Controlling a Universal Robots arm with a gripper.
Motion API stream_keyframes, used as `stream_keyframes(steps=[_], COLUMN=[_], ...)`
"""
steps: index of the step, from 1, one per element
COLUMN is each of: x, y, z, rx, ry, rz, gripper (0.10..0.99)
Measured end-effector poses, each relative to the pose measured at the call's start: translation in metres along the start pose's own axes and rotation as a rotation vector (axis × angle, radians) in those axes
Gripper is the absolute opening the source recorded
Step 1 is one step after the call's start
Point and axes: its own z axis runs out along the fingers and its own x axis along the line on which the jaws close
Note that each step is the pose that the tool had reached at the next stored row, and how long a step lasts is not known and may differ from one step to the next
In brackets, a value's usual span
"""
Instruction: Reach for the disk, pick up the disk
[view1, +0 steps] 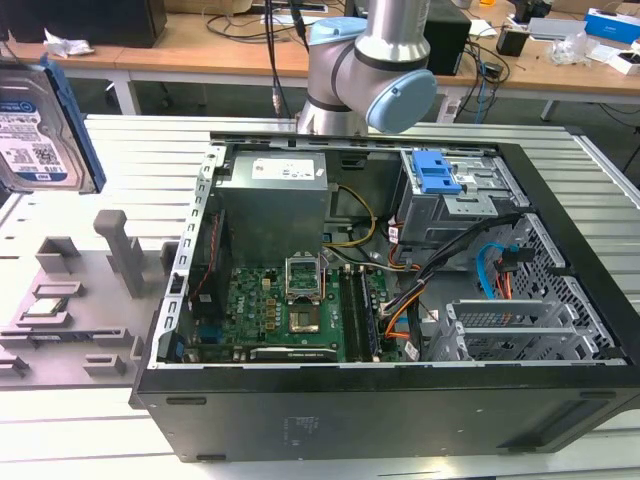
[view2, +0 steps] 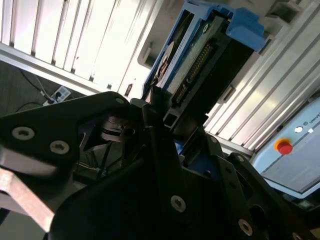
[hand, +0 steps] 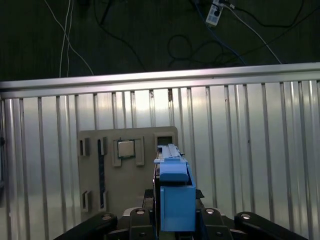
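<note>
Up at the exterior view's far left, the disk (view1: 40, 130) stands on edge, held above the gray fixture tray (view1: 100, 300) carrying a processor chip (view1: 42, 307). Further right, on the slatted table (view1: 130, 140), sits the open computer case (view1: 400, 420). In the second wrist view, the pincer (view2: 162, 112) is clamped on the disk's edge.

Open case (view1: 400, 410) lying on slatted table (view1: 140, 140); motherboard (view1: 285, 310) inside, power supply (view1: 275, 190) farther back, blue latch (view1: 440, 175) toward the exterior view's right. At the exterior view's left, grey tray (view1: 95, 310) holding chip (view1: 45, 307). Cluttered desks (view1: 180, 50) beyond.
</note>
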Motion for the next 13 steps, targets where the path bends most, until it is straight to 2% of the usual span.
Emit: stream_keyframes(steps=[6, 8, 13], x=[0.0002, 0.0003, 0.0004], y=[0.0002, 0.0003, 0.0006], z=[-0.0119, -0.0188, -0.0280], rx=[0.000, 0.000, 0.000], ry=[-0.0001, 0.0000, -0.0001], rz=[0.000, 0.000, 0.000], gripper=[0.365, 0.365, 0.365])
